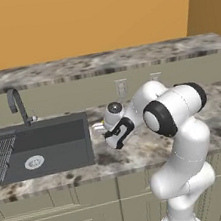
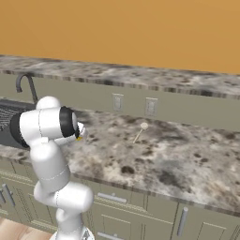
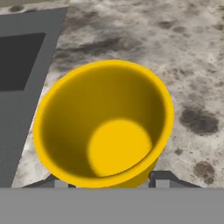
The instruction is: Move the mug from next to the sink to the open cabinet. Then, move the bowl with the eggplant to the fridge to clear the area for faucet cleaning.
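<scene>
Hand view looks straight down into the yellow mug [image 3: 105, 127], upright on the speckled counter [image 3: 188, 57], just beside the dark edge of the sink [image 3: 26, 78]. One dark fingertip shows at each side of the mug's near wall. Whether the gripper [image 3: 107, 180] pinches the mug cannot be told.

Left base view: gripper [image 1: 101, 129] low over the counter, right of the sink. Faucet [image 1: 16, 104] stands behind the basin.
</scene>
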### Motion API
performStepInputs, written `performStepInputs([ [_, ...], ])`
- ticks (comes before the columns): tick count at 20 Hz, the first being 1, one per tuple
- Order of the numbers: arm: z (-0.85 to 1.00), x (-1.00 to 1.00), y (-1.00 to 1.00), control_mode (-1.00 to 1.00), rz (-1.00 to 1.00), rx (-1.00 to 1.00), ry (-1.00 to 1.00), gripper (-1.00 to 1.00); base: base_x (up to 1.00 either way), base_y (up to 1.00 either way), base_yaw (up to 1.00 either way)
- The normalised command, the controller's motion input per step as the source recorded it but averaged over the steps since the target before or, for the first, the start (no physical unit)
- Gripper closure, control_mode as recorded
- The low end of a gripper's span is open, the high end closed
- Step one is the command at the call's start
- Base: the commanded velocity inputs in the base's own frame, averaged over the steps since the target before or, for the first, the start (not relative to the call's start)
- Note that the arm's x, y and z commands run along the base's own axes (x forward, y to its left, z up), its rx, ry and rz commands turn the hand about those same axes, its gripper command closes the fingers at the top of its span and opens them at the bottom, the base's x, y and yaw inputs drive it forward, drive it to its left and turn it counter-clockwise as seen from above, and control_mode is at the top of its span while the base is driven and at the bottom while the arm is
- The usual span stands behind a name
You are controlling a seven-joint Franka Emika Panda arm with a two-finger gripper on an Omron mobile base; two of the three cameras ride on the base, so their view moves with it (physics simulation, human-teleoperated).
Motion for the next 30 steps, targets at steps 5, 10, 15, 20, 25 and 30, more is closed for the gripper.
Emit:
performStepInputs([
  [5,0.0,-0.02,0.0,-1.0,0.0,0.0,0.0,1.0,0.0,0.0,0.0],
  [10,0.45,-0.61,0.0,-1.0,-0.01,0.0,-0.13,1.0,0.0,0.0,0.0],
  [15,0.82,-0.98,-0.07,-1.0,-0.13,0.02,-0.16,1.0,0.0,0.0,0.0],
  [20,1.0,-0.41,-0.05,-1.0,-0.25,0.01,-0.02,1.0,0.0,0.0,0.0],
  [25,1.0,-0.18,-0.03,-1.0,-0.27,0.0,0.06,1.0,0.0,0.0,0.0],
  [30,1.0,-0.83,-0.36,-1.0,-0.24,0.14,0.03,1.0,0.0,0.0,0.0],
])
